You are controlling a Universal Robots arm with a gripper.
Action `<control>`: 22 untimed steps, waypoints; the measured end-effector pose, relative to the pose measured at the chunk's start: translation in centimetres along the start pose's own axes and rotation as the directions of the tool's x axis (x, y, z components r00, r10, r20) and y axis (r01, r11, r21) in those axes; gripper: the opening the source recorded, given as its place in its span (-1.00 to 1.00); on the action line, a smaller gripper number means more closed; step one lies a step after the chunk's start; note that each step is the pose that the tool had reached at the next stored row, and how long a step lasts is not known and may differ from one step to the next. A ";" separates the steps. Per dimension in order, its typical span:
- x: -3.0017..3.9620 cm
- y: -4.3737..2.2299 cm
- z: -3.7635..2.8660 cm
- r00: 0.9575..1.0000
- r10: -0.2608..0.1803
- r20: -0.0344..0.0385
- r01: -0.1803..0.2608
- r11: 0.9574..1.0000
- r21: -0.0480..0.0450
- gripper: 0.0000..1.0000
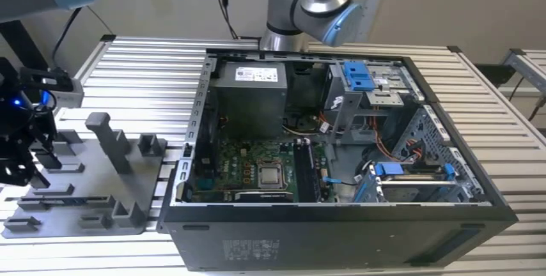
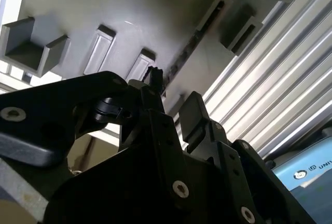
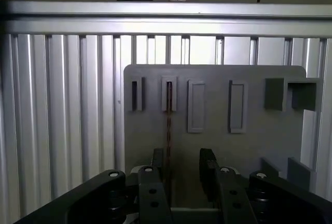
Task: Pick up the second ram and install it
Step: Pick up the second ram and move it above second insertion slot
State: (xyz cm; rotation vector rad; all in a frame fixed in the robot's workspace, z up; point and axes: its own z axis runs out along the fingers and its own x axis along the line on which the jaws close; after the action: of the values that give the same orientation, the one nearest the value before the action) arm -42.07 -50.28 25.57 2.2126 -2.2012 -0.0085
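Ribbed table (image 3: 62, 105) bears a grey holder plate (image 3: 259, 141); spread claw (image 3: 182, 157) flanks the upright second ram (image 3: 168, 123)

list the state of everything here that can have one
pincer, open, over the grey holder, holding nothing
second ram, standing on edge in a slot of the grey holder, not lifted
computer case, lying on its side, side panel off, inside exposed

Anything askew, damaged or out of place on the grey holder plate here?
Nothing stands out. The memory board stands straight on edge in its slot of the holder plate, and the gripper is over it, jaws open.
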 end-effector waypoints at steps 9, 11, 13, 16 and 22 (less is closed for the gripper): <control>0.57 -0.15 0.98 1.000 -0.007 -0.008 0.007 1.000 0.006 -0.16; 0.56 -0.25 1.20 1.000 -0.007 -0.008 0.007 1.000 0.007 -0.16; 0.56 -0.26 1.30 1.000 -0.007 -0.009 0.007 1.000 0.007 -0.16; 0.56 -0.26 1.32 1.000 -0.007 -0.009 0.007 1.000 0.007 -0.16; 0.55 -0.27 2.04 1.000 -0.007 -0.009 0.007 1.000 0.021 -0.16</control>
State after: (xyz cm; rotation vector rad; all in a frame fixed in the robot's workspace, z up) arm -41.83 -50.85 23.53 2.2270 -2.1994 0.0247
